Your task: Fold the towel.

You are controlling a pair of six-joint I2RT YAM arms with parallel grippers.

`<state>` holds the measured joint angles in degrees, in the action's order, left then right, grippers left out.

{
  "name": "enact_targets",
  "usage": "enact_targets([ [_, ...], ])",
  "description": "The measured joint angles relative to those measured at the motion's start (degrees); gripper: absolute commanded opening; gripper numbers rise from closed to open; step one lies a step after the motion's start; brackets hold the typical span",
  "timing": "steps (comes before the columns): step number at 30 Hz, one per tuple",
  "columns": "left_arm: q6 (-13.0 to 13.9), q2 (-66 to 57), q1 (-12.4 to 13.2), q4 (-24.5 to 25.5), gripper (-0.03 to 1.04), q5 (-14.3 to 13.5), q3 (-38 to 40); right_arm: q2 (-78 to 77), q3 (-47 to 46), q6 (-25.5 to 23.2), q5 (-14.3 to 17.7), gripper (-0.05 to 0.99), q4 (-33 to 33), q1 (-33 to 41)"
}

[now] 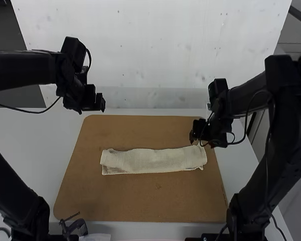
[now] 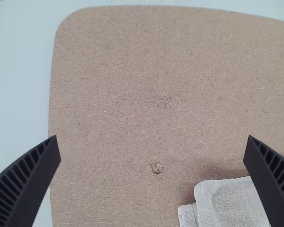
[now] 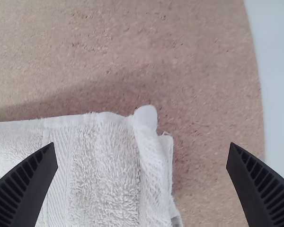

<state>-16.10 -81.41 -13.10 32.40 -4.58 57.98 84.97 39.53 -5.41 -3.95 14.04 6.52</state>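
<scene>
The surface was a pale table (image 1: 20, 135), and on it, across the middle and lower part of the high view's frame, lay one brown board (image 1: 140, 201) with rounded corners and a fine, speckled grain. The left wrist view showed two small worn spots on the board, one a scatter of dark nicks, the other a rough little pit. There was one towel (image 1: 153, 160), off-white, folded into a long, narrow strip that ran from left of centre to right of centre in the high view, lying on the board with its layers showing at both ends. At its right end a rounded ridge of cloth stood up beside a thinner layer. Two arms were there, each with one gripper of two black, ribbed fingers. The left gripper (image 1: 101, 103) was in the upper left of the frame, near the board's upper left corner; its fingers were spread wide in the left wrist view. The right gripper (image 1: 195, 131) was right of centre in the frame, at the towel's upper right corner, and its two fingers also stood wide apart, the towel's end and some board showing between them. One small black fitting (image 1: 75, 227) sat in the lower left of the frame, at the board's lower edge.
</scene>
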Motion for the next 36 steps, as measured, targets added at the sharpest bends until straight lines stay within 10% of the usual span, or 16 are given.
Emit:
enact_targets([
  [6, 0.39, 1.36, 0.04, 0.07, 1.01, 0.04, -0.7, 6.34, 0.13, -2.4, -1.95, 0.89, 0.07, 0.0],
  [15, 0.66, 1.49, 0.5, 0.11, 1.01, 0.07, -1.77, 9.29, 0.92, -4.24, -1.16, 0.02, -0.2, 3.08],
  [26, 1.31, 2.73, 1.14, 0.11, 1.01, 0.22, -3.52, 8.96, 1.11, -3.8, -1.92, 0.02, 0.42, 1.38],
  [36, 2.21, 5.55, 4.11, 0.09, 1.01, 1.03, -4.76, 5.97, 7.08, 4.72, -1.95, 0.02, 4.55, -16.9],
])
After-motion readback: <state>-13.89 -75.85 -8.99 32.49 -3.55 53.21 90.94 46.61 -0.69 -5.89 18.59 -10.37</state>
